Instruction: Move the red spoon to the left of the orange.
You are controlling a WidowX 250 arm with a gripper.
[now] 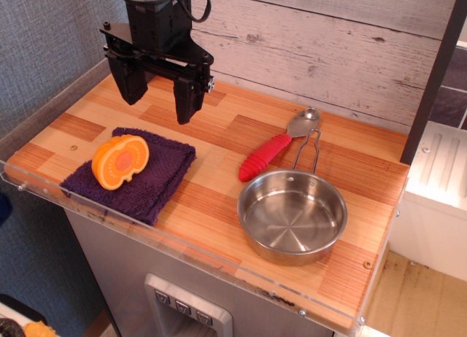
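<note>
The red spoon (273,149) lies on the wooden tabletop right of centre, its ribbed red handle pointing toward the front left and its silver bowl toward the back right, beside the pan's wire handle. The orange (120,160), a toy half with its cut face showing, rests on a purple cloth (135,173) at the left. My gripper (157,98) hangs above the back left of the table, behind the orange and well left of the spoon. Its two black fingers are spread apart and hold nothing.
A steel pan (292,214) with a wire handle sits at the front right, just in front of the spoon. A clear plastic rim (182,253) runs along the table's front edge. A plank wall stands behind and a dark post (434,74) at the right.
</note>
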